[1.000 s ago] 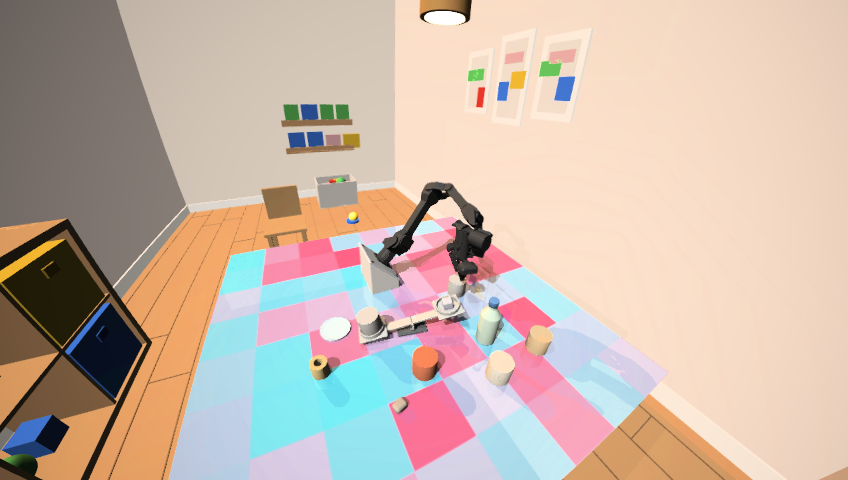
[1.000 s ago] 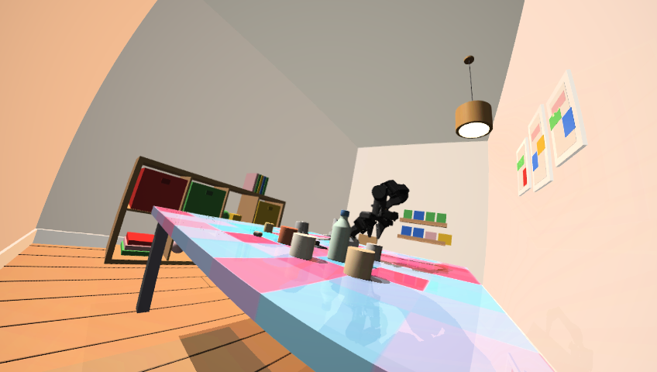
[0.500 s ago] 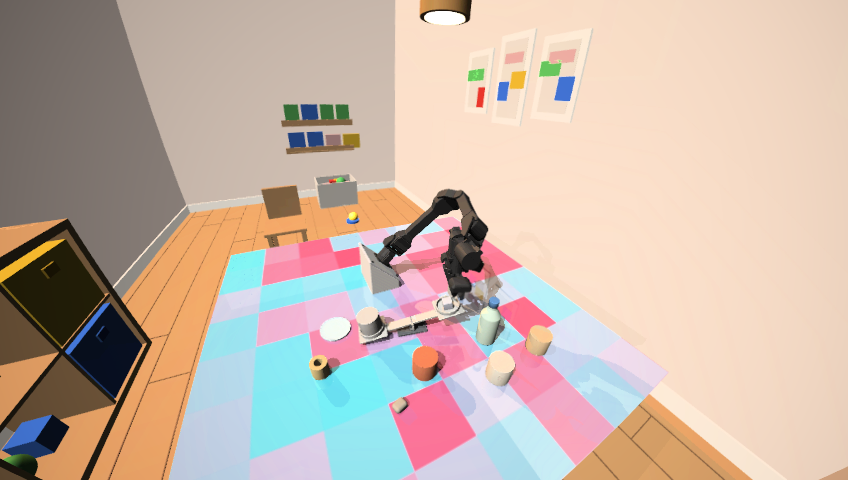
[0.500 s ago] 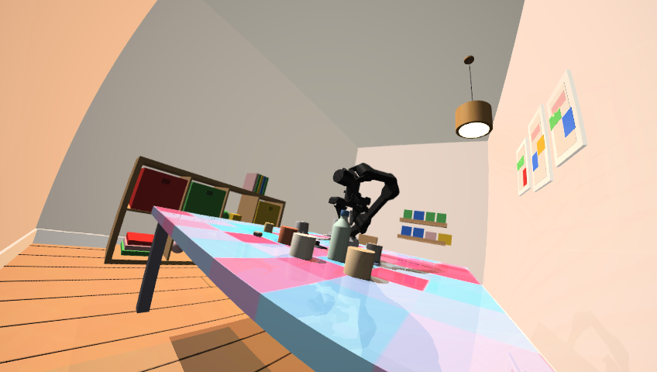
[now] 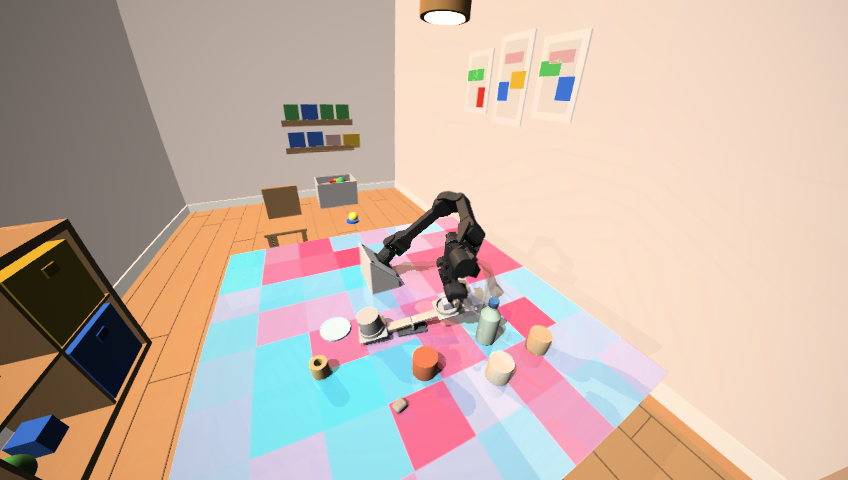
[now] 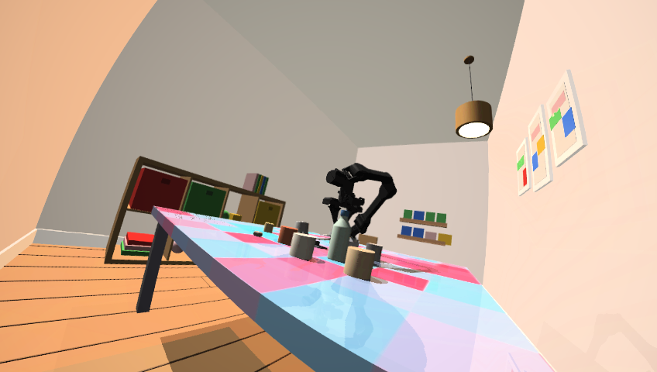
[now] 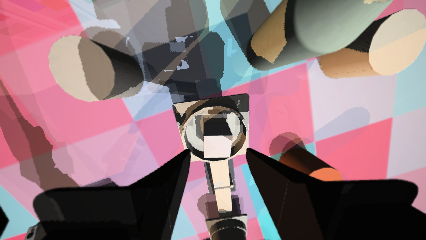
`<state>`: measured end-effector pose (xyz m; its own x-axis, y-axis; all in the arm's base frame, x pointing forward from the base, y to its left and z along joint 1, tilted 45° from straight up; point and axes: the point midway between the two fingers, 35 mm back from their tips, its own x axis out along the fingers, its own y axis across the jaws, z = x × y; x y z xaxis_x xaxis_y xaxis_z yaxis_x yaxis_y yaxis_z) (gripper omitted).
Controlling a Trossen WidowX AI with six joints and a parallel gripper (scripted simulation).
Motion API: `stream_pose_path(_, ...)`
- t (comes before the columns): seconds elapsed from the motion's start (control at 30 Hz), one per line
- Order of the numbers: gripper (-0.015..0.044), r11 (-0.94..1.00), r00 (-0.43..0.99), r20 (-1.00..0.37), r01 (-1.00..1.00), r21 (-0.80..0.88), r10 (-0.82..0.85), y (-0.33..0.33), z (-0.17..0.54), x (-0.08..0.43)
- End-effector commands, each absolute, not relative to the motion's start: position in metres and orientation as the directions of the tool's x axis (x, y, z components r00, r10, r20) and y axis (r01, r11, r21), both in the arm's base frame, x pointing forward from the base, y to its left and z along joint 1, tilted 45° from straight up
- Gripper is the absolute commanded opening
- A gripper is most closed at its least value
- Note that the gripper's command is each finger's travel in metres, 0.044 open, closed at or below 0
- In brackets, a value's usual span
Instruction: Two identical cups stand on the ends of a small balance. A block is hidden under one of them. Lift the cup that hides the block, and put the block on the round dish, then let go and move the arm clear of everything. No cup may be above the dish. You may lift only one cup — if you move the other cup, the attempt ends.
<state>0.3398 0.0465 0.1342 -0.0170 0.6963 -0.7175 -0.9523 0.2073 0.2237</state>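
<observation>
The block (image 5: pixel 446 305) (image 7: pixel 217 146) lies uncovered inside the round rim at one end of the balance (image 5: pixel 399 324) (image 7: pixel 222 194). My gripper (image 5: pixel 456 303) (image 7: pixel 218 152) points down over that end; its fingers are apart with the block between their tips in the wrist view, not visibly touching it. One cup (image 6: pixel 374 251) (image 7: pixel 82 68) stands on the table beside that end, hidden behind the arm in the top view. The other cup (image 5: pixel 369 324) (image 6: pixel 301 226) (image 7: pixel 227 231) stands on the balance's far end. The round dish (image 5: pixel 335 328) is beside it, with nothing on it.
A bottle (image 5: pixel 487 325) (image 6: pixel 338 242) stands close to the block's end. Tan (image 5: pixel 539 340), cream (image 5: pixel 499 368) and orange (image 5: pixel 424 364) cylinders stand in front. A brown ring-like piece (image 5: pixel 319 367) and a small stone (image 5: pixel 399 405) lie nearer. A slanted panel (image 5: pixel 376 270) stands behind.
</observation>
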Motion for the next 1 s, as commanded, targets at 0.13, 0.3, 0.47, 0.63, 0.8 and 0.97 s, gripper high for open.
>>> stream_pose_path(0.13, 0.0260, 0.213, -0.014, -0.715, -0.950, 0.226, 0.699, 0.053, 0.126, 0.340)
stream_pose_path(0.3, 0.0260, 0.213, -0.014, -0.715, -0.951, 0.226, 0.699, 0.059, 0.121, 0.340)
stream_pose_path(0.47, 0.0260, 0.213, -0.013, -0.715, -0.951, 0.226, 0.699, 0.065, 0.115, 0.340)
stream_pose_path(0.63, 0.0260, 0.213, -0.013, -0.715, -0.951, 0.226, 0.699, 0.070, 0.109, 0.339)
stream_pose_path(0.8, 0.0208, 0.213, -0.013, -0.714, -0.951, 0.226, 0.700, 0.072, 0.108, 0.339)
stream_pose_path(0.97, 0.0135, 0.213, -0.013, -0.714, -0.951, 0.226, 0.700, 0.072, 0.108, 0.339)
